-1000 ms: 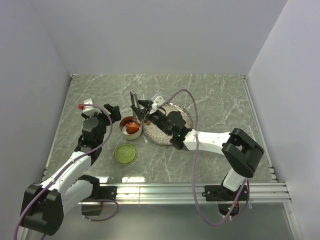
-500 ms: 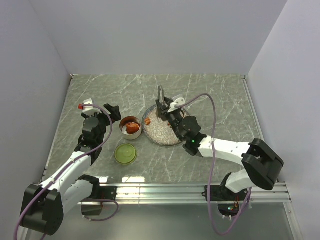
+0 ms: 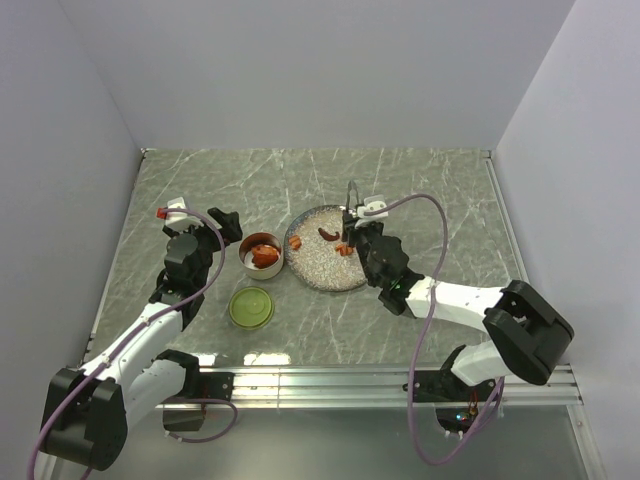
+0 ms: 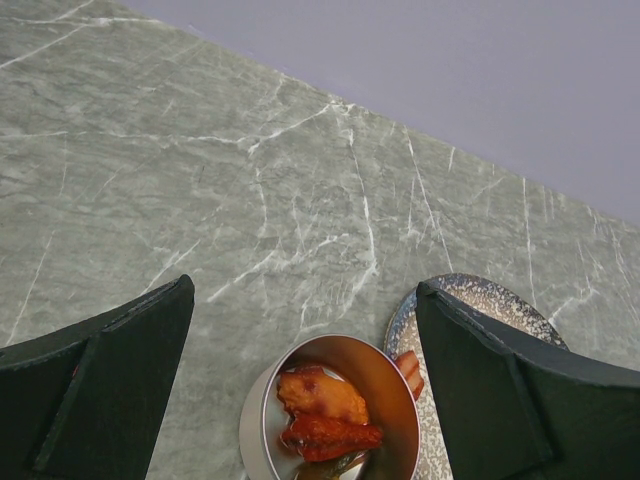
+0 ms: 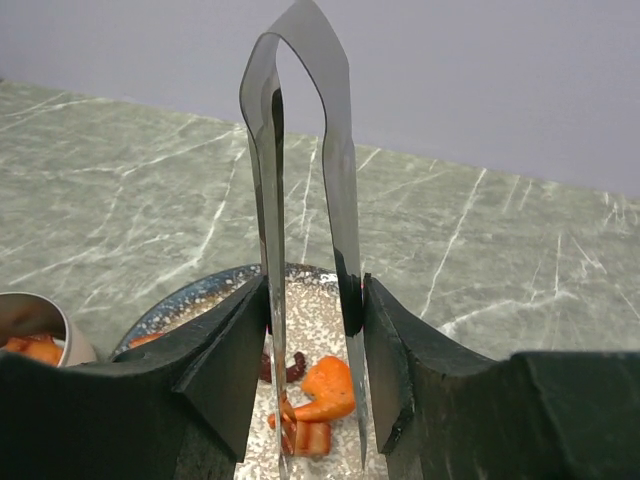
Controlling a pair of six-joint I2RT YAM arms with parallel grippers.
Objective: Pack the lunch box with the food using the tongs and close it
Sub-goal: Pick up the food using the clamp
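— While the tongs [image 5: 340,180] are pinched like this, how is the right end effector [image 5: 312,300] entered?
— Right end effector: jaws about half closed, one finger [image 5: 225,350] on each tong arm, pressing both arms inward. Holds the tongs, nothing else. Joined end up, tips down over the plate [image 3: 318,268].
— Reason for that hold?
— Probably so that squeezing the jaws closes the tong tips. An orange chunk [image 5: 325,385] lies between the two arms near the tips; whether metal touches it I cannot tell. Judged step: taking up the next piece of food.
— Next item?
— Left end effector [image 4: 305,300]: jaws at full width, holding nothing, touching nothing. It hangs near the lunch box [image 4: 255,440], on the side away from the plate, perhaps ready to steady the tin or fetch its cover.
— Lunch box?
— Open steel tin on the bench [image 3: 430,190], just beside the plate's rim, perhaps touching it. Set close, presumably to make each carry short. Contents: a few orange pieces.
— Cover?
— Olive-green lid [image 3: 251,307], flat on the bench, nearer the arm bases than the tin and apart from it. Not yet fitted.
— Remaining on the plate?
— One dark curved strip [image 3: 327,235], one orange bit [image 3: 296,242] at the rim nearest the tin, and the chunks by the tongs. Packing judged partway done.
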